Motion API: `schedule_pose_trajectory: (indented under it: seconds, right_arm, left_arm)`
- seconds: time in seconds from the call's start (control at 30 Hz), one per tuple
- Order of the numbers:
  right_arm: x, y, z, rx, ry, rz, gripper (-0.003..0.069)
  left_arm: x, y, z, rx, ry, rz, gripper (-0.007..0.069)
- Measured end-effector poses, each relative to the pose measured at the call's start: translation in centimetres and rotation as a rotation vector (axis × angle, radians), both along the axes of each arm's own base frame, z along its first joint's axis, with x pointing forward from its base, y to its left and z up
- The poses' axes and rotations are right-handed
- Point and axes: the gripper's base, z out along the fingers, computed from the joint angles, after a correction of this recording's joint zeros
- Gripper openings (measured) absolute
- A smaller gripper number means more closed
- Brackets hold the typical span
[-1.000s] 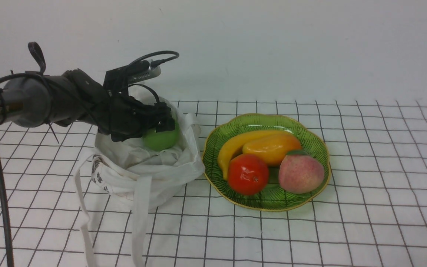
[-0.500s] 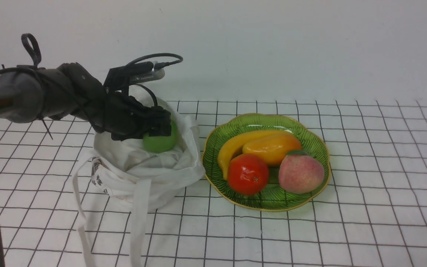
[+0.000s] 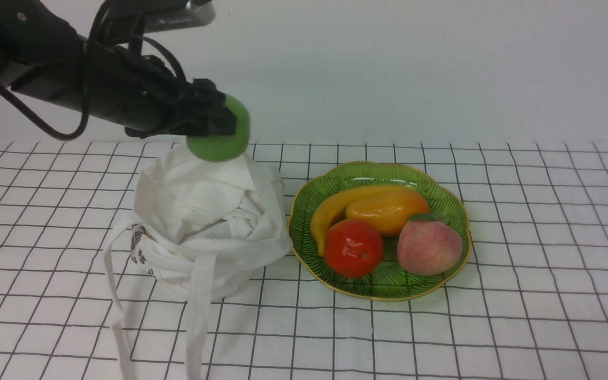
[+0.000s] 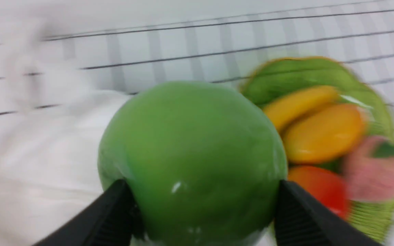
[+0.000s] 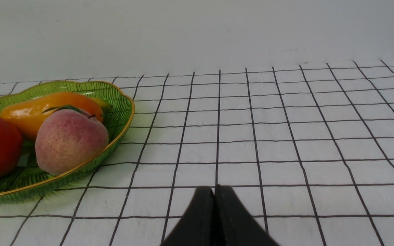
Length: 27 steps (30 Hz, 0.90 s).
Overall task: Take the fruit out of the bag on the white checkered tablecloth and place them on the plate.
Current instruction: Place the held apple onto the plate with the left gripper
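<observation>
My left gripper (image 3: pixel 218 126) is shut on the fruit, a glossy green apple (image 3: pixel 220 138), and holds it in the air just above the white bag (image 3: pixel 203 221). In the left wrist view the apple (image 4: pixel 190 157) fills the space between my two black fingers (image 4: pixel 115 215). The bag sits crumpled on the white checkered tablecloth (image 3: pixel 520 295), its straps trailing toward the front. The green plate (image 3: pixel 441 195) lies to the right of the bag. My right gripper (image 5: pixel 214 194) is shut and empty, low over bare cloth to the right of the plate (image 5: pixel 121 112).
On the plate lie a banana (image 3: pixel 330 208), an orange-yellow mango (image 3: pixel 386 211), a red tomato (image 3: pixel 353 248) and a pink peach (image 3: pixel 429 247). A pale wall stands behind the table. Black cables hang off the left arm (image 3: pixel 72 79).
The left gripper has closed on the apple inside the bag and lifted it up out of the bag. The bag's top has slumped. The plate's contents have not moved.
</observation>
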Motion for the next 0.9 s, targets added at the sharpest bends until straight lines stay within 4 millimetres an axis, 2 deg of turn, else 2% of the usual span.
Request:
schedule_pose_trajectory:
  seconds: [0.07, 0.1, 0.2, 0.27, 0.3, 0.33, 0.43, 0.6, 0.7, 0.8, 0.9]
  right_arm:
    - [0.0, 0.0, 0.0, 0.000, 0.000, 0.000, -0.0014]
    - [0.0, 0.0, 0.0, 0.000, 0.000, 0.000, -0.0014]
    - [0.0, 0.0, 0.0, 0.000, 0.000, 0.000, -0.0014]
    - [0.0, 0.0, 0.0, 0.000, 0.000, 0.000, -0.0014]
    - [0.0, 0.0, 0.0, 0.000, 0.000, 0.000, -0.0014]
    - [0.0, 0.0, 0.0, 0.000, 0.000, 0.000, -0.0014]
    - [0.0, 0.0, 0.0, 0.000, 0.000, 0.000, -0.0014]
    - [0.0, 0.0, 0.0, 0.000, 0.000, 0.000, -0.0014]
    - [0.0, 0.0, 0.0, 0.000, 0.000, 0.000, -0.0014]
    - [0.0, 0.0, 0.0, 0.000, 0.000, 0.000, -0.0014]
    - [0.0, 0.0, 0.0, 0.000, 0.000, 0.000, -0.0014]
  left_arm:
    - [-0.8, -3.1, -0.1, -0.034, 0.014, -0.105, 0.0474]
    - [-1.0, -3.9, -0.3, -0.042, 0.016, -0.131, 0.0474]
    - [-1.5, -7.9, -1.8, -0.070, 0.030, -0.234, 0.0474]
    - [-1.5, -9.1, -2.4, -0.080, 0.026, -0.245, 0.0474]
    - [-1.2, -11.2, -3.8, -0.084, -0.003, -0.241, 0.0474]
    - [-1.1, -12.1, -4.4, -0.084, -0.023, -0.231, 0.0474]
    - [-0.7, -13.8, -5.8, -0.079, -0.062, -0.206, 0.0473]
    - [-0.5, -15.2, -8.2, -0.058, -0.047, -0.204, 0.0469]
    - [-0.1, -15.4, -9.2, -0.036, -0.053, -0.205, 0.0542]
    - [0.1, -15.4, -9.5, -0.024, -0.066, -0.209, 0.0652]
    - [0.2, -15.4, -9.4, -0.025, -0.085, -0.196, 0.0682]
